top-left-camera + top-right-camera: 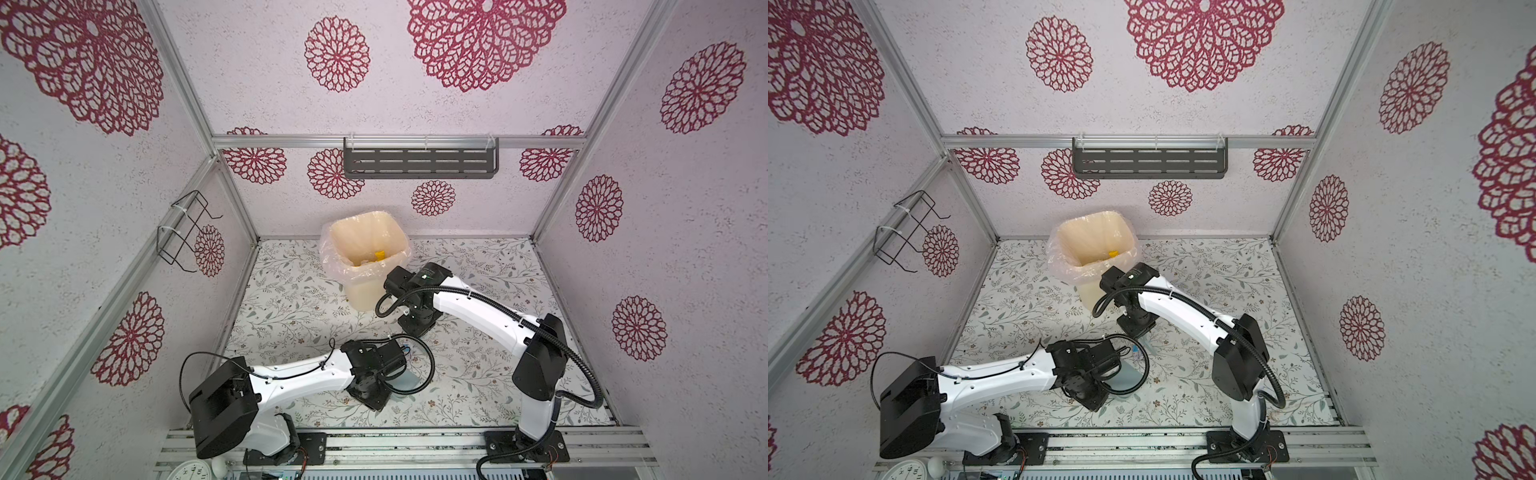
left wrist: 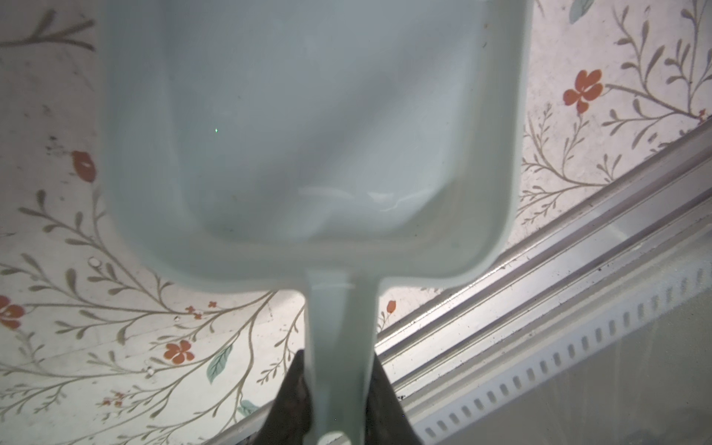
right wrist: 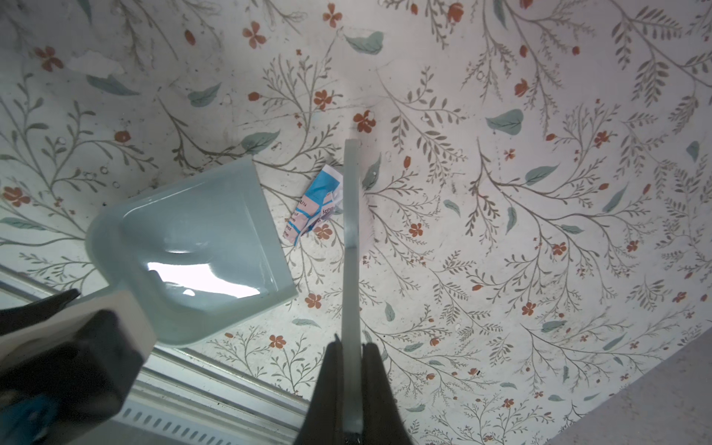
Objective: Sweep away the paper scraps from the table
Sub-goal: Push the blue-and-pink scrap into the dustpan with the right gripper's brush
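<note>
My right claw (image 3: 351, 346) is clamped tight on the narrow pale blue-green plastic hand brush (image 3: 352, 239), which I see edge-on; its long axis runs straight out from my fingers over the table (image 3: 501, 231), the white surface printed with leafy twigs and small flowers. My left claw (image 2: 338, 356) is closed around the slim handle of the pale blue plastic dustpan (image 3: 200, 239), whose scoop shows nothing inside and appears to sit low on the table near its front rail. The one crumpled paper scrap (image 3: 318, 204) I can find out here is white with blue print. It lies touching or just beside the brush, on the side facing the dustpan, between the brush and the far end of the pan's open lip. Its longer side runs roughly along the brush. My right arm is therefore the nearer one, and I judge the stroke must go sideways, across the brush's length, towards that lip. The lip is angled to the brush, so the scrap may slip past its corner. In both top views a small yellow scrap (image 1: 379, 254) already lies in the cream plastic bin (image 1: 361, 295) with its clear liner.
</note>
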Robot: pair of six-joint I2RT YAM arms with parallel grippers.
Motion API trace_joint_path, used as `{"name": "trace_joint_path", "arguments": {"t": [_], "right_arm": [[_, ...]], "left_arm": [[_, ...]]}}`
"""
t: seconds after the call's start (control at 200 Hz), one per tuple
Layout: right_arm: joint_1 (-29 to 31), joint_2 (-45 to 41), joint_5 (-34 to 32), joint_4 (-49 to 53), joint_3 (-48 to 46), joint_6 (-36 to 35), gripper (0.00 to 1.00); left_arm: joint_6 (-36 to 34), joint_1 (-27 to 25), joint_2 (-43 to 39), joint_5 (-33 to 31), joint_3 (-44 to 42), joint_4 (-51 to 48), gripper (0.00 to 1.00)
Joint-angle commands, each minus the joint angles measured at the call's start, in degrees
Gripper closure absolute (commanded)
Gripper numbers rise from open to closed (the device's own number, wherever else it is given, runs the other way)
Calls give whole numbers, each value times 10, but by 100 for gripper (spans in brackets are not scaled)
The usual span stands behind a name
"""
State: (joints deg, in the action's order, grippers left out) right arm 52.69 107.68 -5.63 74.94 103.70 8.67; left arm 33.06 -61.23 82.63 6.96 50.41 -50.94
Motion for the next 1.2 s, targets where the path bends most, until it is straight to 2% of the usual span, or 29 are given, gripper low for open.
{"name": "trace_joint_path", "arguments": {"t": [0.0, 0.335, 0.555, 0.876, 1.011, 1.196], "right_arm": [[19, -8, 42, 32, 21, 16, 100], [64, -29, 120, 50, 47, 59, 100], [63, -53, 119, 55, 53, 78, 100], [26, -92, 119, 32, 16, 90, 100], [3, -108, 154, 17, 1, 87, 100], [-26, -118, 112, 54, 24, 79, 100]], "left_arm": [[-3, 4, 1, -4, -5, 13, 100], [-5, 5, 3, -9, -3, 20, 100], [-1, 5, -3, -18, -5, 27, 100], [1, 0, -22, -40, -7, 36, 100], [1, -4, -39, -56, -15, 50, 100], [-5, -9, -65, -77, -19, 62, 100]]}}
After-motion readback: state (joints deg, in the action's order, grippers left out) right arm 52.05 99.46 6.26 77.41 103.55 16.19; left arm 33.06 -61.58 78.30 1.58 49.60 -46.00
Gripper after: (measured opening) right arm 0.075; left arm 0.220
